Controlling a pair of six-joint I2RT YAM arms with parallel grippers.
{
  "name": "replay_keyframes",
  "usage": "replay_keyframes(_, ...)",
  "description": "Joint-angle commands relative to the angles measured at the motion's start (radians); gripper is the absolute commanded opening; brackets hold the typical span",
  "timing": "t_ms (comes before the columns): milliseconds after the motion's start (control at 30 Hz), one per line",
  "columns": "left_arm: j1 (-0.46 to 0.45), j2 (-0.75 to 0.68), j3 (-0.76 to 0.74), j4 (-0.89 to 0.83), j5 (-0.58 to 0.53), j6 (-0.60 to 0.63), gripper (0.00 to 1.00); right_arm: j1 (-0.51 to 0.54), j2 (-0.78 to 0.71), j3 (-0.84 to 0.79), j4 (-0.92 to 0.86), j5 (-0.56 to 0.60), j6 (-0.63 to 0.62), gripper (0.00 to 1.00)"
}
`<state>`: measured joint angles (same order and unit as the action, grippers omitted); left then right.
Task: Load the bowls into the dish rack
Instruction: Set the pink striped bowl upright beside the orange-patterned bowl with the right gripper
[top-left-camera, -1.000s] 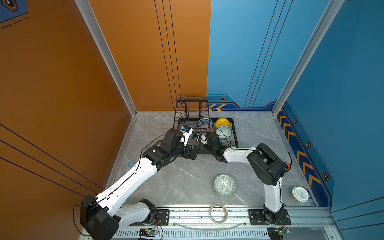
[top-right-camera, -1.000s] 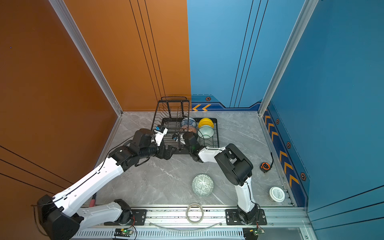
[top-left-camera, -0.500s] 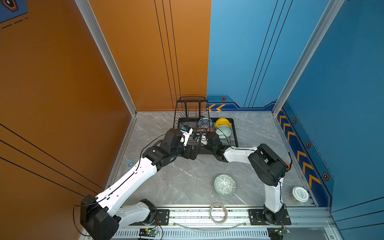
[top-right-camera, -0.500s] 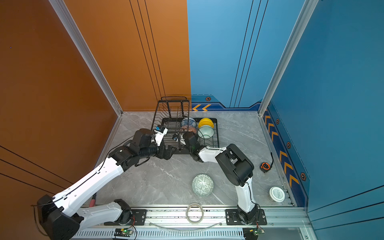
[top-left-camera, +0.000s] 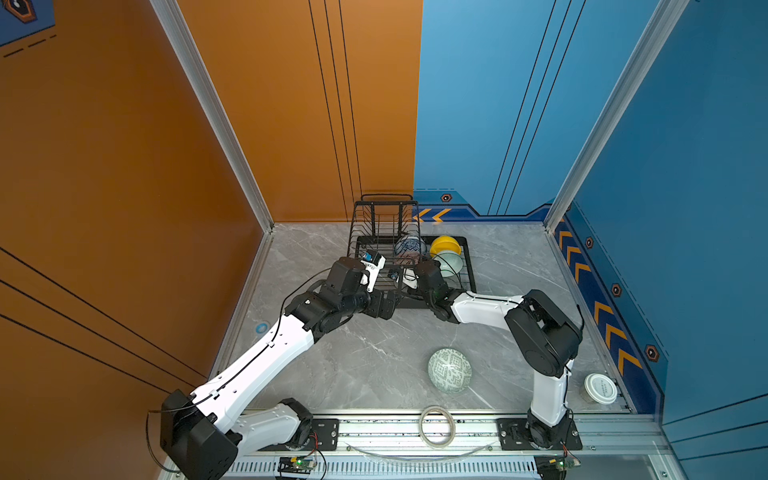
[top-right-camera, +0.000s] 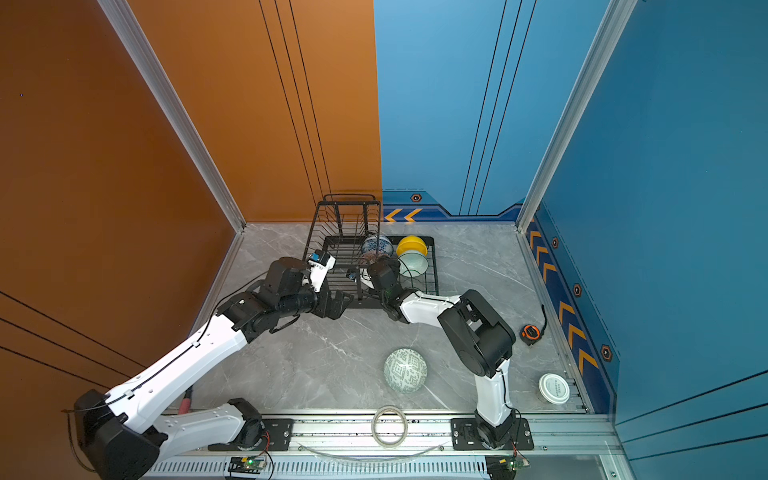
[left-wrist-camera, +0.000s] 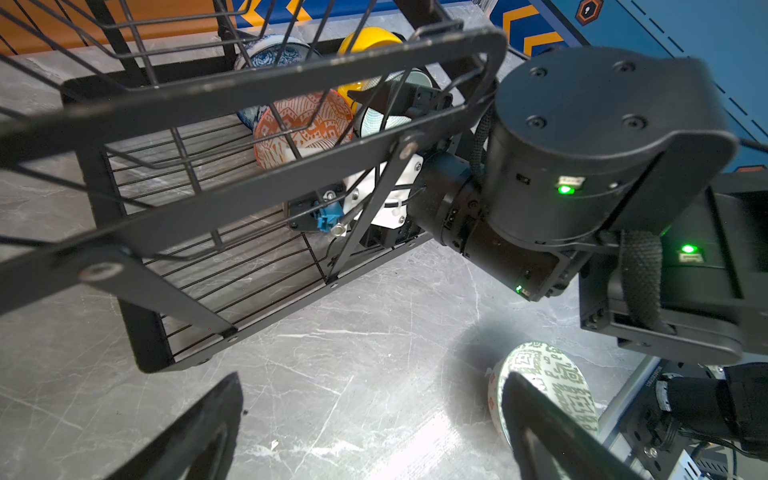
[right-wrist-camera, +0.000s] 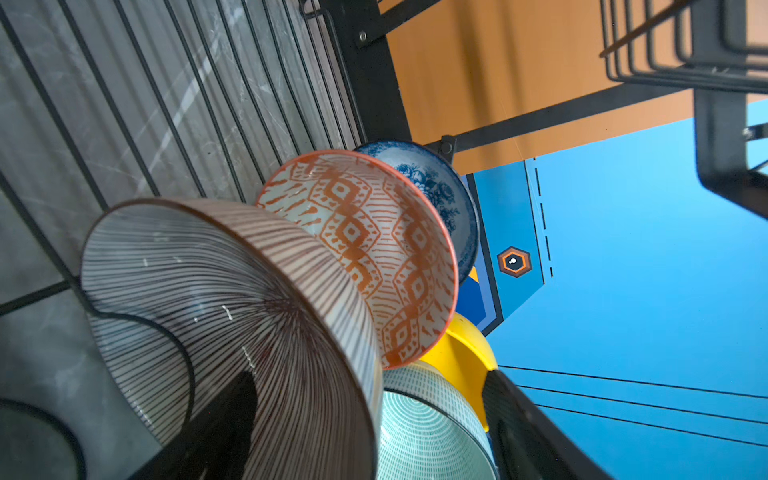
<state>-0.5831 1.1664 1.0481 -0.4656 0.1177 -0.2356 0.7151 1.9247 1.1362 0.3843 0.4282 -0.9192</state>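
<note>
The right gripper sits inside the dish rack with its fingers spread wide and clamping nothing. The rim of the striped bowl stands between them. Just beyond that bowl lean the orange diamond bowl and then the blue floral bowl. Alongside are the pale green bowl and the yellow bowl. The left gripper hangs wide open and empty, just outside the rack's front edge. The maze-patterned bowl lies on the table, off to its side.

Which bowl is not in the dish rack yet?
The green-white maze-patterned bowl, lying on the table; the rest sit in the dish rack.
</note>
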Motion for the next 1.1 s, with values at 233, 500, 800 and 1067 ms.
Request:
replay_keyframes(233, 0.002, -0.016, -0.011, -0.011, 0.017, -0.011, 0.98, 0.004, -0.101, -0.049, 0.007, 0.033, -0.045, 0.9)
replay_keyframes(500, 0.002, -0.032, -0.011, -0.01, 0.015, -0.014, 0.98, 0.021, -0.076, 0.001, -0.083, 0.125, -0.12, 0.91)
replay_keyframes(800, 0.001, -0.036, -0.012, -0.012, 0.02, -0.014, 0.98, 0.03, -0.04, 0.047, -0.167, 0.195, -0.164, 0.92)
replay_keyframes(1067, 0.0, -0.037, -0.011, -0.013, 0.019, -0.014, 0.98, 0.022, -0.033, 0.07, -0.241, 0.241, -0.171, 0.93)
